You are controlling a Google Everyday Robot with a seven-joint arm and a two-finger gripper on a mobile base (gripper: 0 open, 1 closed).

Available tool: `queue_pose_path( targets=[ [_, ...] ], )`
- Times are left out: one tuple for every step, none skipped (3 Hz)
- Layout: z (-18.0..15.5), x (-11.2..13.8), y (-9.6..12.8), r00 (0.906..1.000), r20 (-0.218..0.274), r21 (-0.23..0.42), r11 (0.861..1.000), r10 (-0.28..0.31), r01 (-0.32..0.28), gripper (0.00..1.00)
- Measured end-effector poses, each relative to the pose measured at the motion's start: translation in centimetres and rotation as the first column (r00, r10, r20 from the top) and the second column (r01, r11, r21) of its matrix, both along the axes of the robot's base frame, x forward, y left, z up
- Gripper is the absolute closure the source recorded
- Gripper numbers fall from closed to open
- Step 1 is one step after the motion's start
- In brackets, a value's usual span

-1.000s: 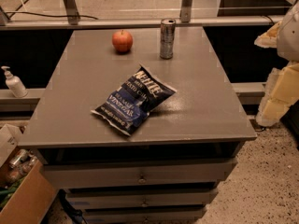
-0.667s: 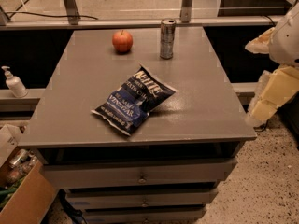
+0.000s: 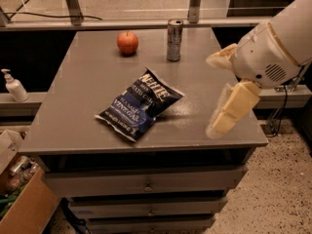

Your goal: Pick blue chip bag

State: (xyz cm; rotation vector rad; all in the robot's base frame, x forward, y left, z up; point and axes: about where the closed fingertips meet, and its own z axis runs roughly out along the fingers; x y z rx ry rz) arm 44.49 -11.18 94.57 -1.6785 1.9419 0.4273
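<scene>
The blue chip bag point(image 3: 140, 105) lies flat near the middle of the grey table point(image 3: 83, 82), dark navy with white lettering, slanting from front left to back right. My gripper point(image 3: 211, 95) hangs over the table's right side, to the right of the bag and apart from it. Its two pale fingers are spread wide, one finger point(image 3: 220, 58) higher and farther back, the other point(image 3: 231, 108) lower and nearer the front edge. Nothing is between them.
A red apple point(image 3: 127, 42) and a silver can point(image 3: 174, 33) stand at the back of the table. Drawers sit under the tabletop. A soap pump bottle point(image 3: 13, 86) stands on a ledge at left. A cardboard box point(image 3: 19, 199) sits on the floor at lower left.
My arm has moved in from the right edge, leftward over the table's right side, toward the bag. The bag, apple and can have not moved.
</scene>
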Motion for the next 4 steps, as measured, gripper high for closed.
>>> queue_pose_path(
  targets=[
    [-0.1,-0.2,5.9,0.9969,0.001,0.101,0.992,0.079,-0.078,0.0],
    [-0.1,-0.2,5.9,0.9969,0.001,0.101,0.992,0.079,-0.079,0.0],
    [-0.8,0.6,6.6,0.9965,0.014,0.123,0.989,0.082,-0.083,0.0],
    [-1.6,3.0,8.9,0.9939,0.057,0.183,0.978,0.094,-0.103,0.0]
  ],
)
